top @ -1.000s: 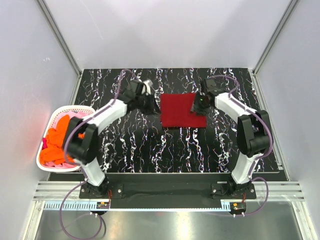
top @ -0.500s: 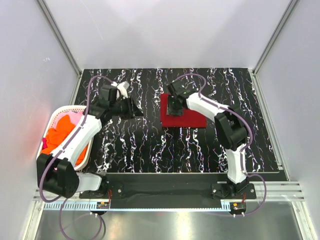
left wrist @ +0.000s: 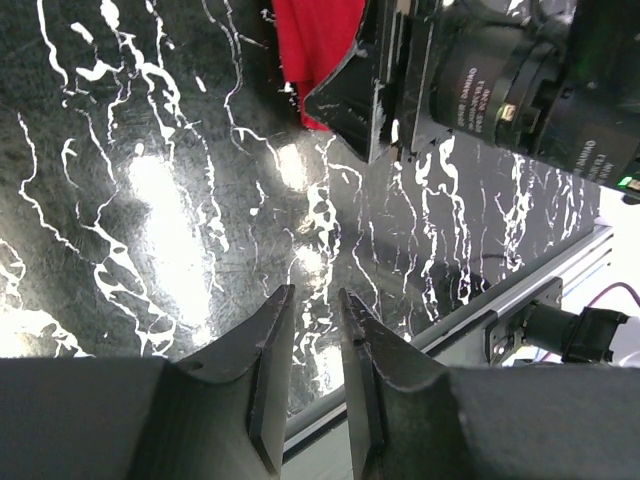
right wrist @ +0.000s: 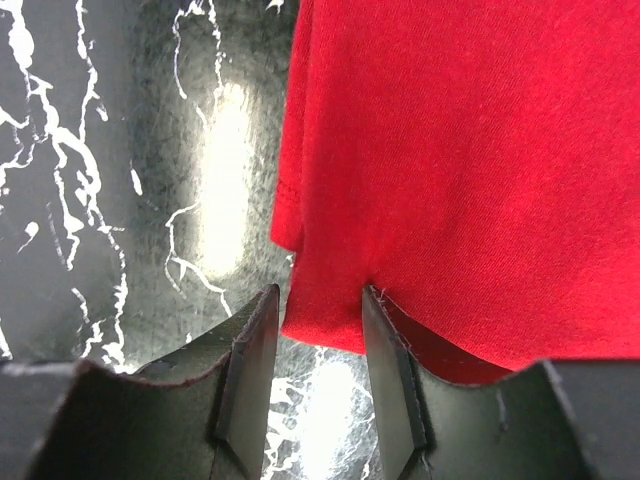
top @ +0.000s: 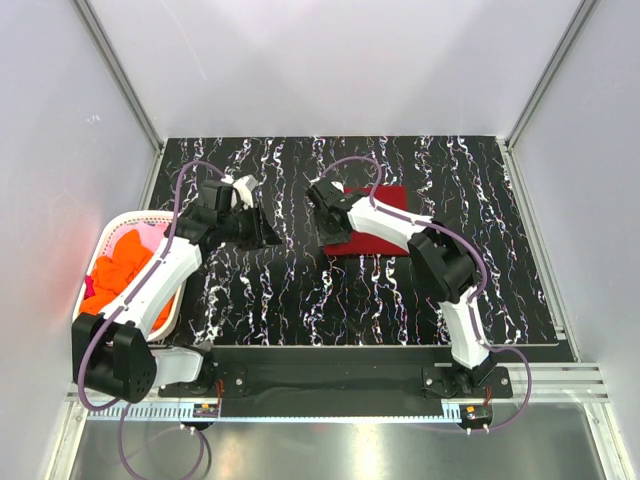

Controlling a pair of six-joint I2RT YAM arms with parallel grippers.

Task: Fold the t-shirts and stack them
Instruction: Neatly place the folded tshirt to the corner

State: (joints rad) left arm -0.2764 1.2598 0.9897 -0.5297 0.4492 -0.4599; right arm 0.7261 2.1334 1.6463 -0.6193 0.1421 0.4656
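While my left arm is swinging back over the black marbled table (top: 500, 290) and away from the fold, my right arm is reaching across the dark red t-shirt (top: 372, 243) to its left edge. I'm reading this as the fold being finished and the next shirt coming due. The white basket (top: 148, 214) is sitting at the table's left edge, holding the orange t-shirts (top: 118, 270) and a pink one (top: 150, 232), all still unfolded. The red shirt is lying flat, mid-table. My right gripper (right wrist: 318, 300) is down on the cloth with its jaws apart, straddling the shirt's corner without pinching it. My left gripper (left wrist: 315, 295) is hanging empty over bare table, fingers a narrow gap apart. My right arm's gripper is crowding just ahead of it, so I'm judging a bump likely if either drifts.
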